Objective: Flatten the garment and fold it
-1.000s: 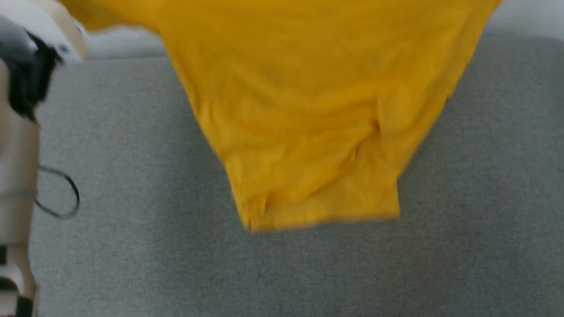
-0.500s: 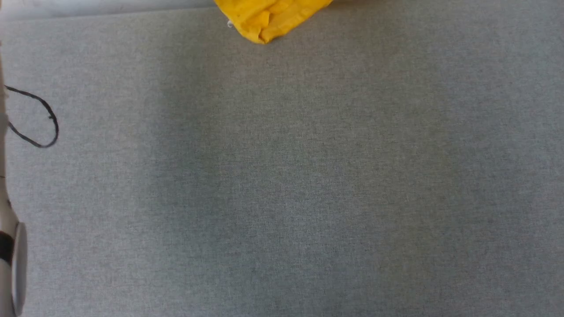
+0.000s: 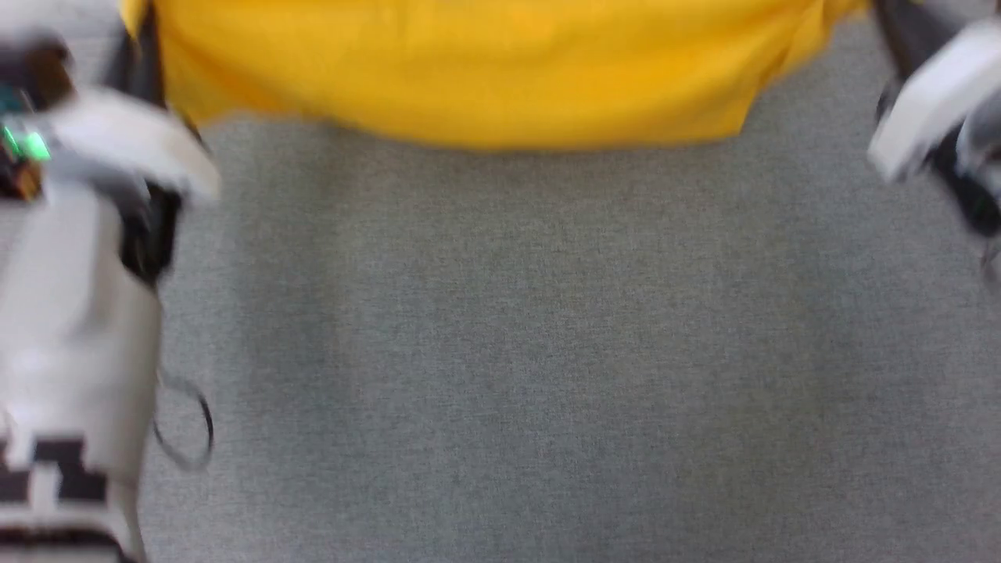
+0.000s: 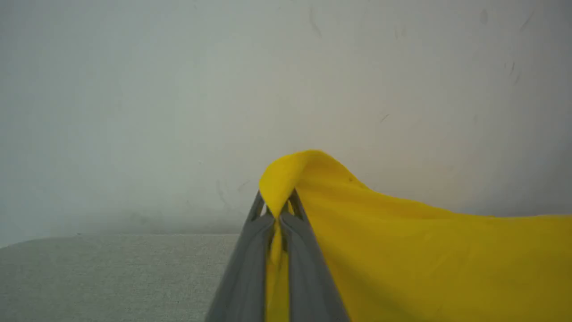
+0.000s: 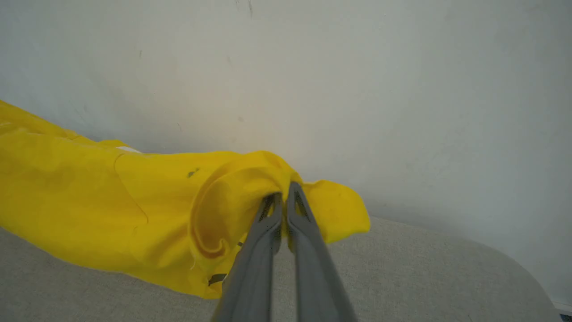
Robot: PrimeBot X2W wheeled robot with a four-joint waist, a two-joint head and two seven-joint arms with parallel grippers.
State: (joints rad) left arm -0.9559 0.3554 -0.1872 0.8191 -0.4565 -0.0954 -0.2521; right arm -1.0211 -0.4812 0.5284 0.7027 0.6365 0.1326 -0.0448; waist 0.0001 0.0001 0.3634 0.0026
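Observation:
The garment (image 3: 469,70), a bright yellow t-shirt, hangs as a wide band across the top of the head view, its lower edge straight and level above the grey surface. In the left wrist view my left gripper (image 4: 277,210) is shut on a pinched fold of the garment (image 4: 424,250), which stretches away to the right. My right gripper (image 5: 283,190) is shut on a bunched edge of the garment (image 5: 89,201), which trails to the left. Both pale forearms, the left forearm (image 3: 78,297) and the right forearm (image 3: 938,109), flank the cloth, blurred.
A grey fabric-covered surface (image 3: 508,352) lies under the cloth. A pale wall (image 4: 178,89) stands behind it. A thin black cable loop (image 3: 188,430) hangs by my left forearm. The surface's rounded far edge (image 5: 491,255) shows in the right wrist view.
The head view still looks down on the grey surface. A second ago the garment hung in a long tapering drape; now it spans the top as a wide, shallow band with both forearms in view.

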